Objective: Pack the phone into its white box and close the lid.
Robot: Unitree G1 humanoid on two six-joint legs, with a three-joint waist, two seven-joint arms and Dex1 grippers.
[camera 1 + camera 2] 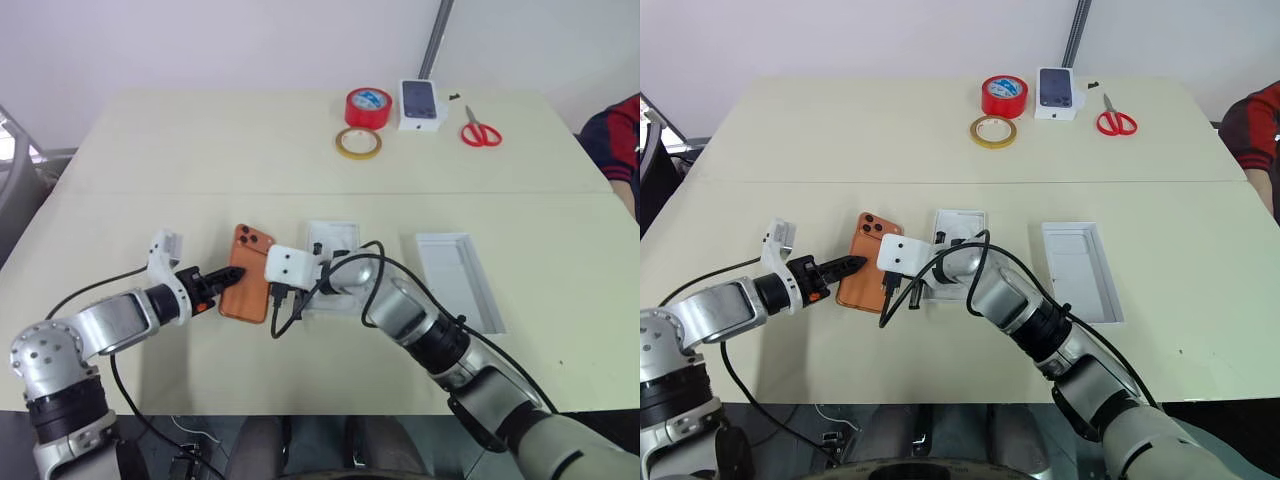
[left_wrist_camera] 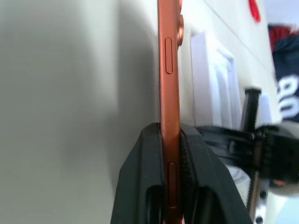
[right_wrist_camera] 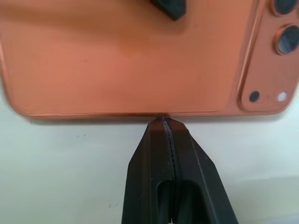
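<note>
**Phone pinched at its left edge**

Left gripper (image 1: 232, 277) is clamped on the left long edge of the phone (image 1: 250, 272), one finger above and one below. Phone is tilted camera side up, left edge raised off the table, long axis running away from the robot, lenses at the far end. Right gripper (image 3: 164, 122), fingers pressed together, tip touches the phone's right edge. White box (image 1: 335, 262) just right, lid (image 1: 459, 280) beyond

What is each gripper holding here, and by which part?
Left gripper pinches the phone by its long edge. Right gripper, shut, holds nothing.
</note>
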